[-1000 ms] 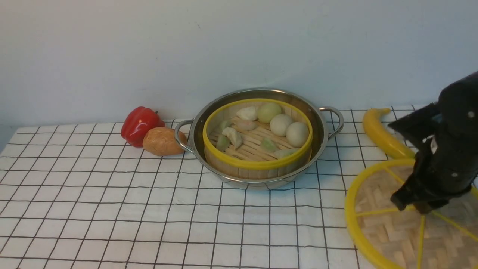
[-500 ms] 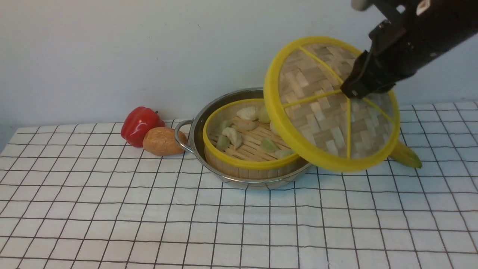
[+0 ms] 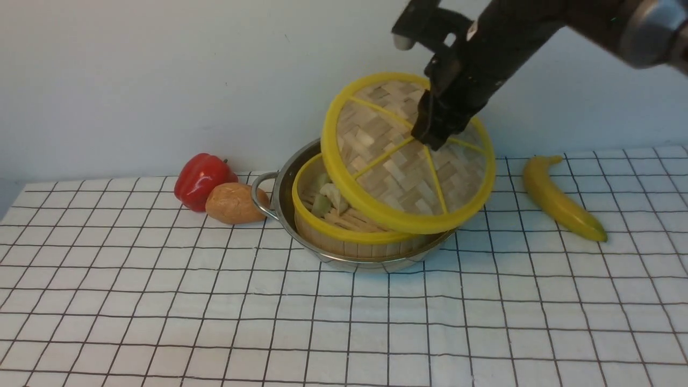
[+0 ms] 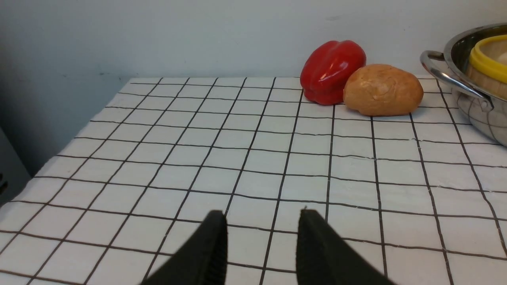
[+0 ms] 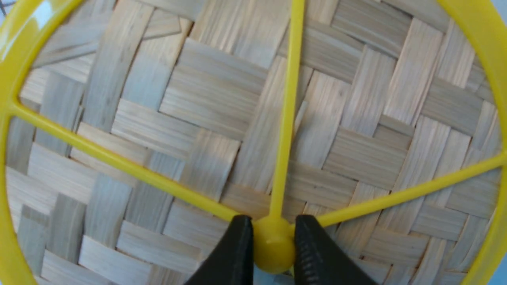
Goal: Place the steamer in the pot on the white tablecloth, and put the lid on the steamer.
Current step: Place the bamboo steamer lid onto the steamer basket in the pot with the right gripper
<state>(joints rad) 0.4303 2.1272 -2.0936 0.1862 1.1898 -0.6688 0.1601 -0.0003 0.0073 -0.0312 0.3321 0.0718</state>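
- At centre frame in the front view, the lid (image 3: 387,172) hangs tilted over the steamer (image 3: 344,244), with its lower edge near the basket's front rim and its far edge raised.
- Beneath it, the steamer sits inside the pot (image 3: 262,193) on the white tablecloth (image 3: 215,312), so only the covering is left to do.
- Doing this well likely means levelling the lid, centring it over the yellow rim, and lowering it before letting go.
- Reaching in from the upper right, the right pincer (image 3: 432,137) is clenched narrowly on the lid's yellow hub (image 5: 273,243).
- Low in its wrist view, the left pincer (image 4: 261,241) stands parted and empty above bare cloth.
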